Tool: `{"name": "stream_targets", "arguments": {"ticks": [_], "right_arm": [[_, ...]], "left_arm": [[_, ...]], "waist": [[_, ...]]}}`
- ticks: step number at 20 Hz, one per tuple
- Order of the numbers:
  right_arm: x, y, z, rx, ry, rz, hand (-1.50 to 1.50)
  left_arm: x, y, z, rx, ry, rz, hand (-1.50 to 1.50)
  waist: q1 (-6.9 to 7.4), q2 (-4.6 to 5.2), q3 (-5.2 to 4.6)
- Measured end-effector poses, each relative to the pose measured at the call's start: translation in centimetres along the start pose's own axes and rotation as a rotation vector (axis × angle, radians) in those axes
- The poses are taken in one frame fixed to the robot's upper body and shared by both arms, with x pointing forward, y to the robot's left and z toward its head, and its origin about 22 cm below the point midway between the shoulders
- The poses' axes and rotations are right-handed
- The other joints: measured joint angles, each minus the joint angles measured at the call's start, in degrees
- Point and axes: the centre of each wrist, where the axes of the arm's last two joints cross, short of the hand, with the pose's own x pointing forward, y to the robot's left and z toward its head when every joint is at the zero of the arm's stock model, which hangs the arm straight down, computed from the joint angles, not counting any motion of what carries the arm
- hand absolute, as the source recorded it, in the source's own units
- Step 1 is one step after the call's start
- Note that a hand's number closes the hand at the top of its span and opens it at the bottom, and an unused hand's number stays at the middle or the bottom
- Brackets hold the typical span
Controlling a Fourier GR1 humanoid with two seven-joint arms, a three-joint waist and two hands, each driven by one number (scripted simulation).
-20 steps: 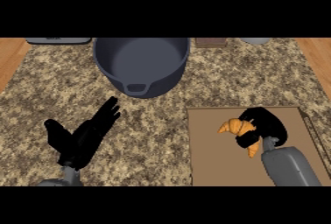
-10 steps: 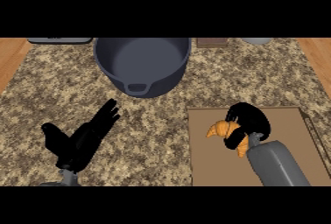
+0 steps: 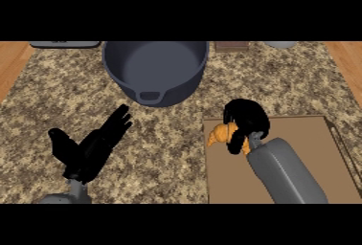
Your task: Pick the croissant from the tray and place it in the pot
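No readable text anywhere.
Checked the pot (image 3: 155,67), tray (image 3: 283,158), tabletop (image 3: 170,143) and the partly cut-off items along the far edge: no labels, brands, numbers or signs legible on any of them.
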Motion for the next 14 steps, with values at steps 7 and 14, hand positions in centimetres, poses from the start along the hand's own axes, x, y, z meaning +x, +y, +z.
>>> {"name": "stream_targets", "arguments": {"ticks": [7,14], "right_arm": [[1.2,-5.0,2.9,-0.28,-0.013,-0.015,1.5],[4.7,-11.8,7.1,-0.46,-0.17,-0.082,1.5]], "left_arm": [[-0.4,-0.4,0.8,0.01,0.001,0.006,0.0],[0.0,-0.1,0.8,0.006,0.003,0.0,0.0]], "waist": [[-0.55,-0.27,-0.01],[-0.33,-0.24,-0.02]]}}
